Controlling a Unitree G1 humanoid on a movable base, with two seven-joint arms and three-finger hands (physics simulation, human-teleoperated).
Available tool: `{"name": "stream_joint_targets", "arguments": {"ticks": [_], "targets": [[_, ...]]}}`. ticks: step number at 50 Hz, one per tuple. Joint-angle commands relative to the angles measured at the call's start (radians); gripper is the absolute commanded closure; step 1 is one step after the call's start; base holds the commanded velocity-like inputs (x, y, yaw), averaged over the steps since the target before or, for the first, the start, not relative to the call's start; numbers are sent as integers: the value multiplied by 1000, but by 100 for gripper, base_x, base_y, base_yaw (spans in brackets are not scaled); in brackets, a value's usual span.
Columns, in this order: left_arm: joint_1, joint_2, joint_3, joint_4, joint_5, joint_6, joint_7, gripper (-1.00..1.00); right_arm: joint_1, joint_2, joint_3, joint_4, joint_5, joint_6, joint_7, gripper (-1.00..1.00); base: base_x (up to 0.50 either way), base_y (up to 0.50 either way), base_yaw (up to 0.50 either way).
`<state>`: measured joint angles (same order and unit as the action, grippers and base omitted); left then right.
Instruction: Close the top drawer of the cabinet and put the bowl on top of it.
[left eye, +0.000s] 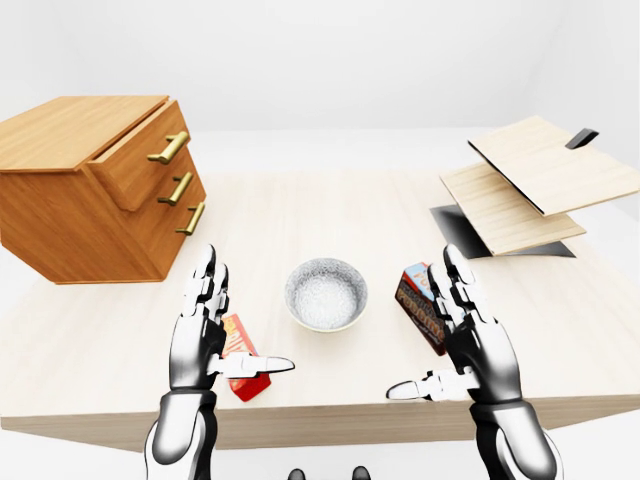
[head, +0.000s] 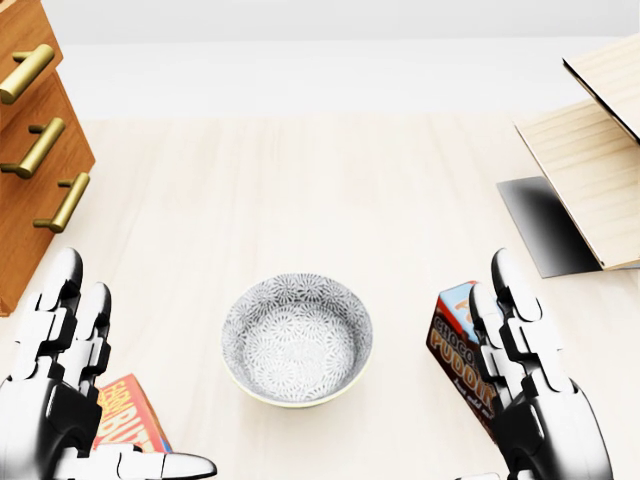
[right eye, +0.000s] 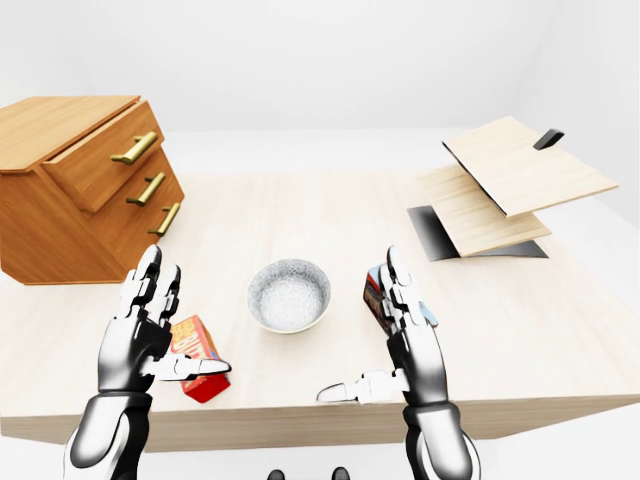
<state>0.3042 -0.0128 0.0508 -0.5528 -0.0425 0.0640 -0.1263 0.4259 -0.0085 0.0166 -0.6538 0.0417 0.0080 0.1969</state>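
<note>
Although the bowl (head: 297, 338) appears light, it is judged rigid, glazed and breakable, so it should be treated as slippery and taken at opposite points of its rim or cupped from both sides of its wall. It is seen standing upright on the desk (left eye: 330, 215), near the centre of the left-eye view, and nothing touches it. The left robot hand (left eye: 205, 325) is held released, fingers extended, to the left of the bowl and apart from it; the right robot hand (left eye: 470, 335) is likewise released on the right, also apart. A red box (left eye: 245, 357) lies just beside the left robot hand and a pudding box (head: 458, 350) just beside the right one. The cabinet (left eye: 60, 190) is placed at the upper left of the desk, well apart from the bowl, and its top drawer (left eye: 140, 155) is seen pulled out. Wooden boards (left eye: 540, 180) are located at the upper right.
</note>
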Motion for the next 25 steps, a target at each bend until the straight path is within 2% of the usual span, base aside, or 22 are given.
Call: {"name": "stream_joint_targets", "arguments": {"ticks": [1,8,13,15,19,22,25], "targets": [[1,0,-2,4,1,-5,1,-100,0,0,1,5,-6,-7,-1,-100,23,0,0],[1,1,-5,9,5,-11,3,-100,-1,1,7,16,-15,-15,-9,-100,23,0,0],[-1,2,-3,7,2,-7,3,-100,-7,0,1,8,-11,3,-15,-100,23,0,0],[-12,5,5,13,-3,-1,1,-100,-7,1,1,8,-14,4,-18,-100,0,0,0],[0,1,-5,9,6,-10,3,-100,-4,2,1,4,-13,4,-21,-100,0,0,0],[-8,4,3,4,0,4,0,-100,-3,2,0,2,-12,3,-22,-100,0,0,0],[-2,1,-1,7,3,-5,0,-100,-1,6,-4,5,-8,-13,-26,-100,0,0,0]]}}
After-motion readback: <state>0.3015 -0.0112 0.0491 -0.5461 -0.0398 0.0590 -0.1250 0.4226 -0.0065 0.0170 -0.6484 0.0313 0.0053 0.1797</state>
